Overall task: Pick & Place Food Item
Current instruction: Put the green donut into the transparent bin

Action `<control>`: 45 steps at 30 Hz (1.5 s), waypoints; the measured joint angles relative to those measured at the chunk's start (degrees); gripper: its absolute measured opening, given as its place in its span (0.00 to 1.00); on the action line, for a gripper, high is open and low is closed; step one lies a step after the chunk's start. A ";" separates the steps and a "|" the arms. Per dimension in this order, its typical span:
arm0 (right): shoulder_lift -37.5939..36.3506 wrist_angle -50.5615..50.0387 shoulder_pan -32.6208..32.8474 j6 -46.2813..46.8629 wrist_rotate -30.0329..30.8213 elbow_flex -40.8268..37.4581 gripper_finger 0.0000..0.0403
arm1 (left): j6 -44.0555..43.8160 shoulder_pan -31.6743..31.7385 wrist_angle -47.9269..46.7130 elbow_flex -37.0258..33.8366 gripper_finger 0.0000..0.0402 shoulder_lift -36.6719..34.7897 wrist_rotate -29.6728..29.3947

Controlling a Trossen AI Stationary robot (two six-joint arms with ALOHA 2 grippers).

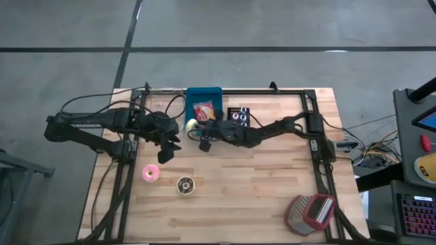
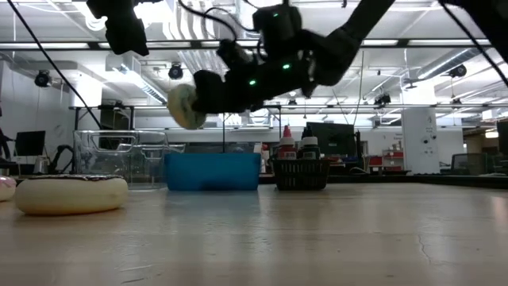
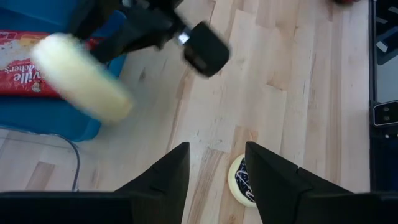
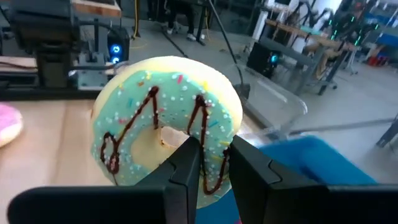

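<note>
Right wrist view: right gripper (image 4: 210, 163) clamped on the mint-frosted donut (image 4: 166, 127), held up off the table at the blue bin (image 1: 204, 109)'s front-left corner. Left gripper (image 3: 216, 177) hovers nr the choc donut (image 1: 185, 184), fingers apart, nothing in them. Pink donut (image 1: 150, 173) lies just beside that.

Non-task stuff: light wood table (image 1: 259, 184). Red and grey wire basket (image 1: 310, 212) lying near the front right corner. Small black basket (image 2: 300, 171) of bottles at the back edge, just right of the blue bin. Clear plastic bin at the table's back edge in the low view. Keyboard (image 1: 415, 212) and cables (image 1: 371, 146) off the table's right side. Grey floor (image 1: 68, 27) all round.
</note>
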 joint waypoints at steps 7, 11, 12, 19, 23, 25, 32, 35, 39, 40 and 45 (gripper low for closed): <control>6.88 0.01 -1.86 -4.85 -0.25 9.56 0.17 | -0.01 -0.02 0.01 0.01 0.40 0.00 0.02; 9.06 0.24 -2.89 -6.67 -0.46 13.35 0.17 | -0.01 0.00 0.00 0.01 0.40 0.00 0.00; 9.17 -0.14 -3.06 -7.34 -0.46 13.82 0.17 | -0.01 0.00 0.00 0.01 0.40 0.00 0.02; 10.33 -0.46 -5.06 -8.45 -6.52 16.85 0.17 | -0.01 -0.02 0.02 0.01 0.40 -0.07 0.00; 10.29 -0.69 -6.77 -7.98 -12.92 16.92 0.17 | -0.01 -0.02 0.01 0.01 0.40 0.00 0.00; 10.29 -1.09 -7.45 -8.40 -14.78 16.90 0.17 | -0.01 -0.01 0.00 0.01 0.40 0.00 0.01; 10.29 -0.66 -8.84 -8.44 -18.83 16.90 0.17 | 0.00 0.00 0.00 0.01 0.40 0.02 0.00; 10.29 -0.65 -8.81 -8.37 -19.45 16.90 0.17 | 0.00 0.00 0.00 0.01 0.40 0.02 0.00; 10.29 -0.65 -8.67 -8.42 -19.56 16.85 0.17 | 0.00 0.00 0.00 0.01 0.40 0.02 0.00; 10.29 -0.60 -8.62 -8.52 -19.57 16.85 0.17 | -0.01 0.00 0.00 0.01 0.40 0.02 0.00; 10.29 -0.23 -8.62 -8.54 -19.91 17.39 0.17 | 0.00 0.00 0.00 0.01 0.40 0.02 0.00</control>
